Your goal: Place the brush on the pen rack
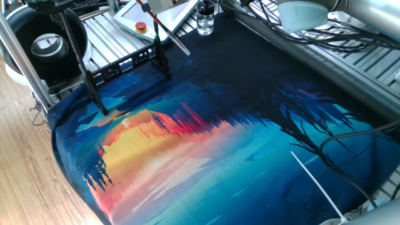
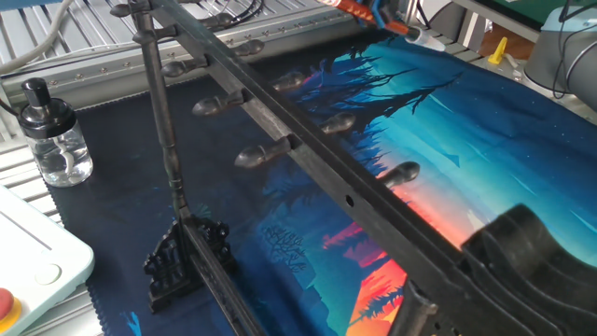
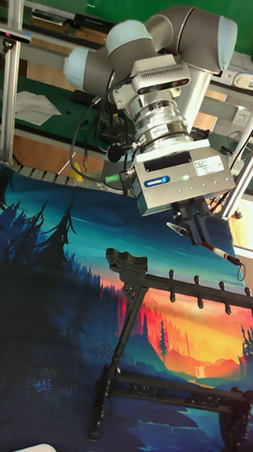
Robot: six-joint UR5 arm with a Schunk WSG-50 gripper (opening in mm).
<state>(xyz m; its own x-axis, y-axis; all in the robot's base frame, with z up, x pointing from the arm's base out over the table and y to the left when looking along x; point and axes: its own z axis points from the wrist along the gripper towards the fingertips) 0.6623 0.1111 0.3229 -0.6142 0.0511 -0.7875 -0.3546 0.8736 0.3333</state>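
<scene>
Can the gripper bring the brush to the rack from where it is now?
Probably yes. The gripper holds the brush off to the side of the rack's top bar, with open air between them. The brush is tilted, so it may need levelling first.

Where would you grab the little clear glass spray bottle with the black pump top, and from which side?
Take the small clear glass bottle by its round body, below the narrow black pump top, with the hand coming in level from the dark mat side. It stands upright, and the white box crowds the other side.
</scene>
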